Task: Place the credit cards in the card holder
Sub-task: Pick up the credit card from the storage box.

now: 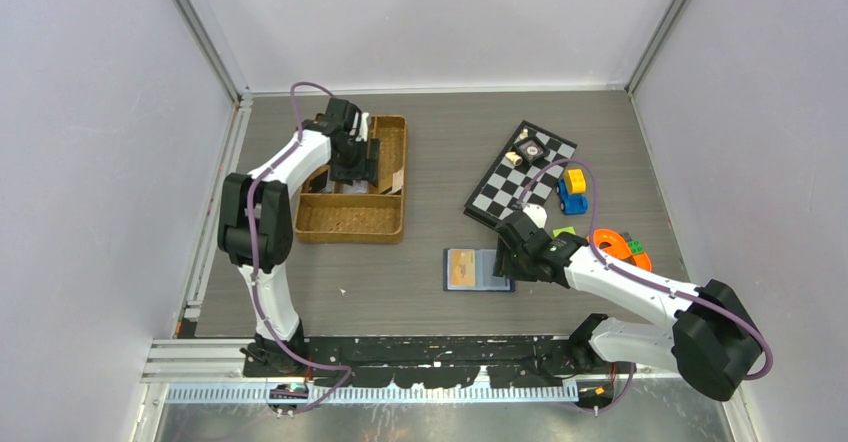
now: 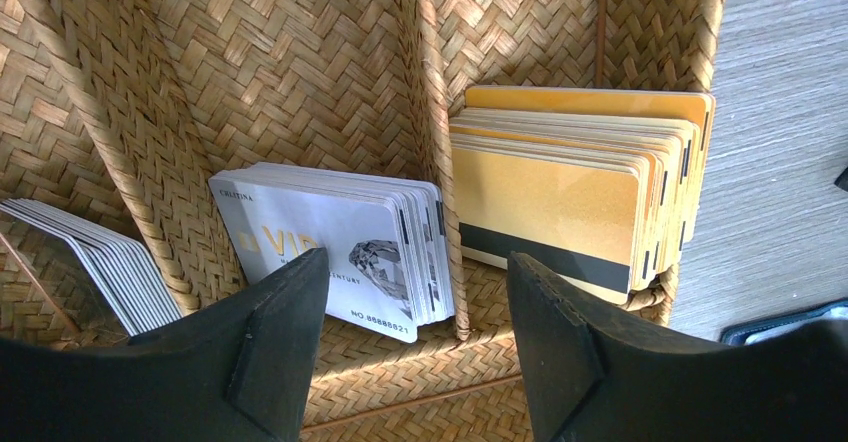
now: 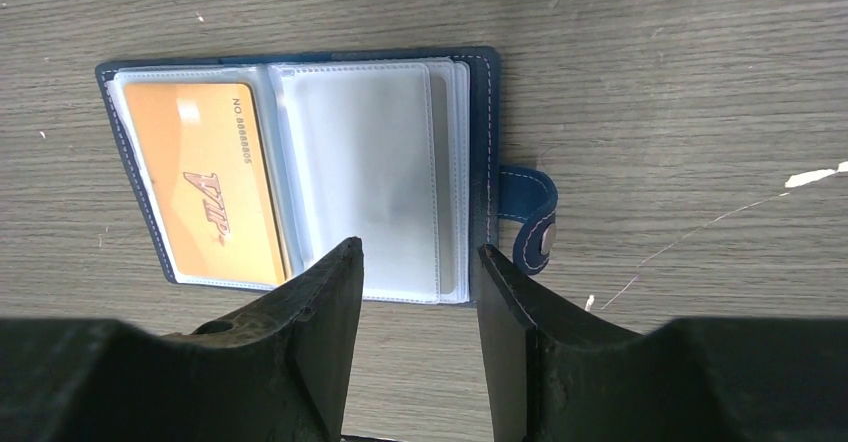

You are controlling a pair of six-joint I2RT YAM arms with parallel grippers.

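Left gripper (image 2: 417, 262) hovers with jaws wide and empty over the credit cards (image 2: 560, 187), which stand on edge in the wicker tray (image 2: 300, 82). For a clean pick, straddle only the outermost card's edge. Card long axes run 9-to-3 o'clock. At 4 o'clock from the tray, the card holder (image 3: 300, 172) lies open, spread 9-to-3, with its snap tab (image 3: 535, 217) at 3 o'clock. The right gripper (image 3: 418, 252) hangs over it, jaws apart and empty.

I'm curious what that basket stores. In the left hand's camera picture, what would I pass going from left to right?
Pale card stack → white VIP card stack → wicker divider → gold card stack → table.
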